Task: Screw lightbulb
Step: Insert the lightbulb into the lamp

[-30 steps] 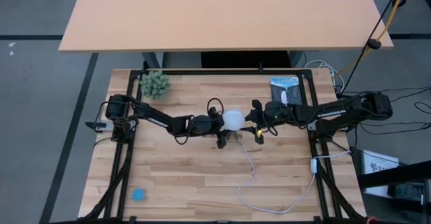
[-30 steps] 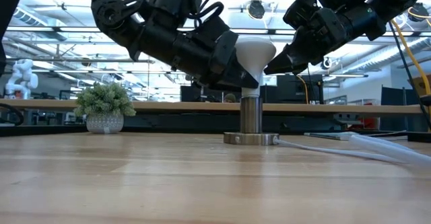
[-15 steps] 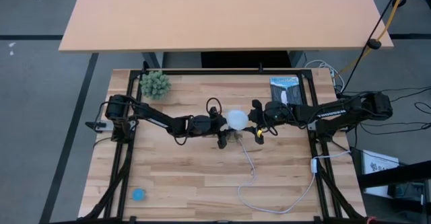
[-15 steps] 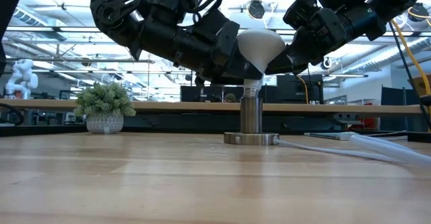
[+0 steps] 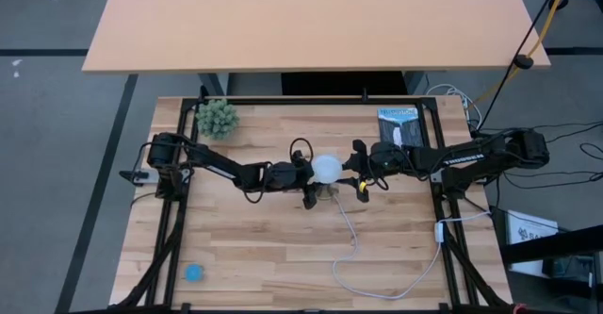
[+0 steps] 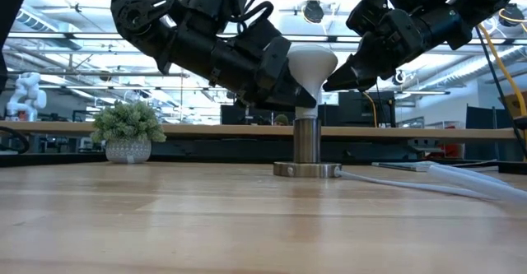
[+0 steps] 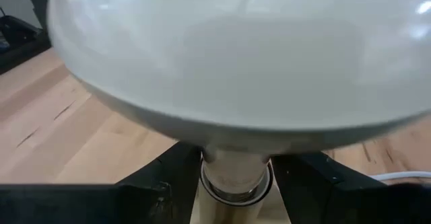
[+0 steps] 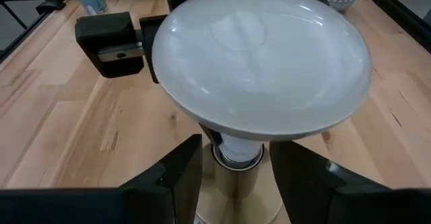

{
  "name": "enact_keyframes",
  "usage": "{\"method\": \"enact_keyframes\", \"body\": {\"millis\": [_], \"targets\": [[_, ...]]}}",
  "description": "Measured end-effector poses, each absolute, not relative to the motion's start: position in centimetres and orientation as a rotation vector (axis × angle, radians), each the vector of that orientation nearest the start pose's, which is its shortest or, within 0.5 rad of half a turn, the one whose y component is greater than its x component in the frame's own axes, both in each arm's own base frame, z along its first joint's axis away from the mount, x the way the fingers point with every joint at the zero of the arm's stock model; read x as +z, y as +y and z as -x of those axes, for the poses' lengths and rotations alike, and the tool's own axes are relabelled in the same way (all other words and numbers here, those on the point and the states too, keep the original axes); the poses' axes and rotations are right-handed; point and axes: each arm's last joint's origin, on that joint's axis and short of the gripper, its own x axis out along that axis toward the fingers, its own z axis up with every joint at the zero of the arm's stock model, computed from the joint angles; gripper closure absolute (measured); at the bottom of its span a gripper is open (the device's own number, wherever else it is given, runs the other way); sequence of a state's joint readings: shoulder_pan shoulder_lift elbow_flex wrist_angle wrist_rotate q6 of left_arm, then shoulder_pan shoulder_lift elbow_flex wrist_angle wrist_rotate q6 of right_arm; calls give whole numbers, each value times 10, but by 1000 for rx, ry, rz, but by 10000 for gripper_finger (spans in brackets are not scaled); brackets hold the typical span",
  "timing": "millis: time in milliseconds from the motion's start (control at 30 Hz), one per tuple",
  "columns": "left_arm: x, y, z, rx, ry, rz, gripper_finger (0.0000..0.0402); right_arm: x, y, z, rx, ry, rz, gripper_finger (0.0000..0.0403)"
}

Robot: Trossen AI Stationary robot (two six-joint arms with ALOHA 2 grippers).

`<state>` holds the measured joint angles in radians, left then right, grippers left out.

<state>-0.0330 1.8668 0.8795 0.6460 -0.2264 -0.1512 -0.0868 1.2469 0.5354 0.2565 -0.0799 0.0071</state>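
Looking mid-desk, I see the lightbulb upright in its socket; my left claw grips its neck, the right claw (fingers partly open) straddles it.

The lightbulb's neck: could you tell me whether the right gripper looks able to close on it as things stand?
Probably yes. The right gripper is open, with a finger on either side of the lightbulb neck above the socket. The left gripper straddles the same neck, so it could get crowded.
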Motion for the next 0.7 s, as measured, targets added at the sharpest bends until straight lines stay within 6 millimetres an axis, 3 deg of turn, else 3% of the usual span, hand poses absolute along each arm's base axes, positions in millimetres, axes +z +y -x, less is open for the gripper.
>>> {"method": "enact_keyframes", "body": {"millis": [700], "targets": [[155,-7,-373,171,308,81,222,197,-19,-247,-8,453,-45,236]]}}
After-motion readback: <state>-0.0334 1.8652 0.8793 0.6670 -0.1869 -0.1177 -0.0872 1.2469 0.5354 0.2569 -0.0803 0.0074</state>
